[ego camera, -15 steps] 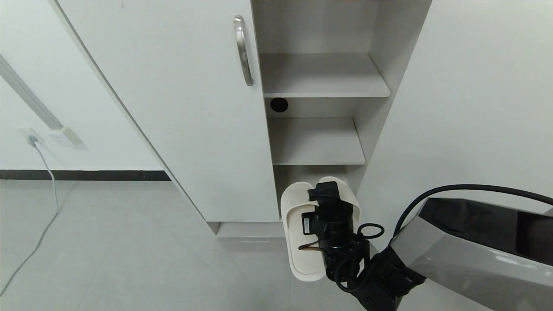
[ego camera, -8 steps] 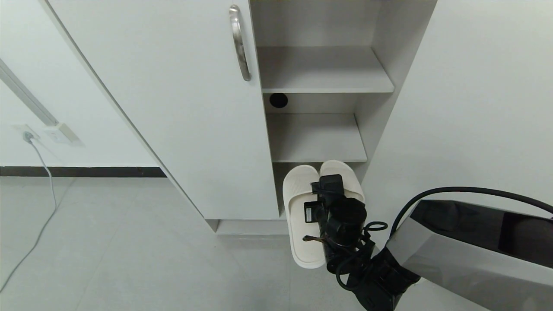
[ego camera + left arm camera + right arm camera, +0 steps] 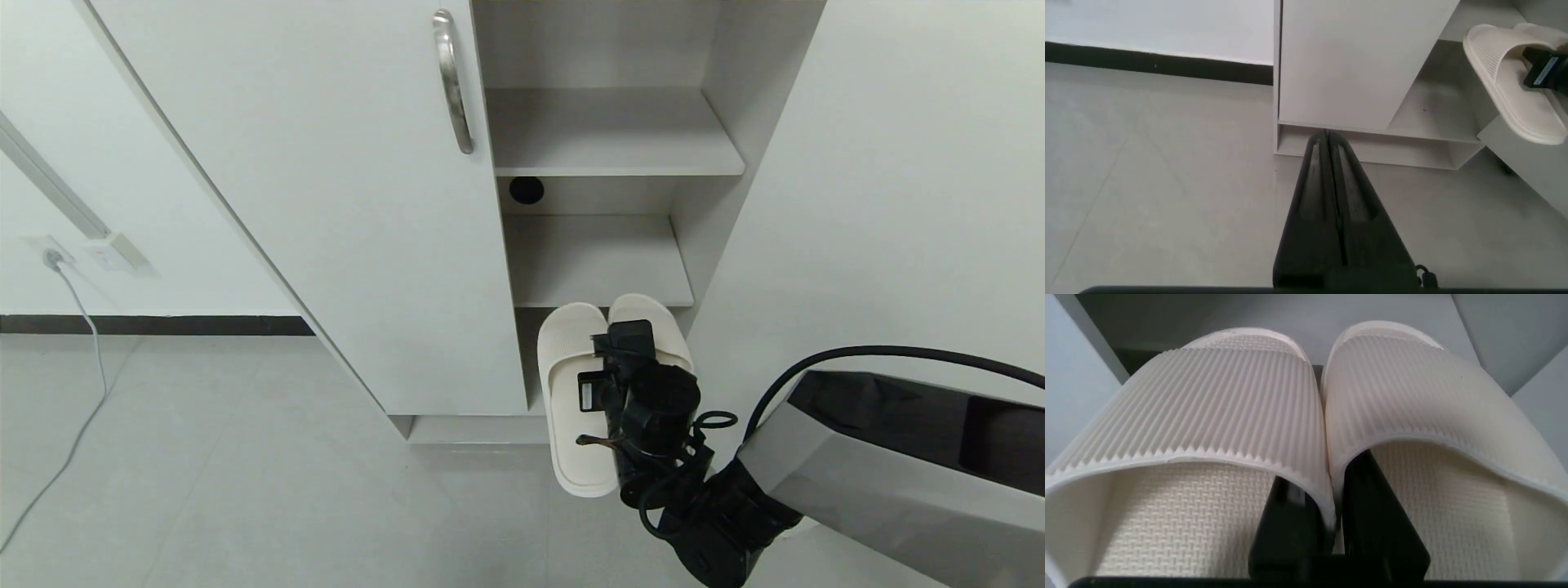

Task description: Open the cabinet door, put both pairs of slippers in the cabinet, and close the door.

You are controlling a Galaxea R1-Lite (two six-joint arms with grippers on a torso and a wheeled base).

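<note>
Slippers (image 3: pixel 569 408) of cream ribbed foam sit clamped side by side in my right gripper (image 3: pixel 625 347), toes aimed at the bottom compartment (image 3: pixel 527 351) of the open white cabinet (image 3: pixel 712 122) just ahead; my left gripper (image 3: pixel 1328 163) is closed, empty.

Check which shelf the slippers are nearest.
The lower shelf, under the round hole; toes of the slippers sit by its front edge. The upper shelf is well above.

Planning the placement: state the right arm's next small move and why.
Probably ease the right gripper forward: it holds the pair of cream ribbed slippers, toes at the open front of the white wooden cabinet, not yet set down inside.
</note>
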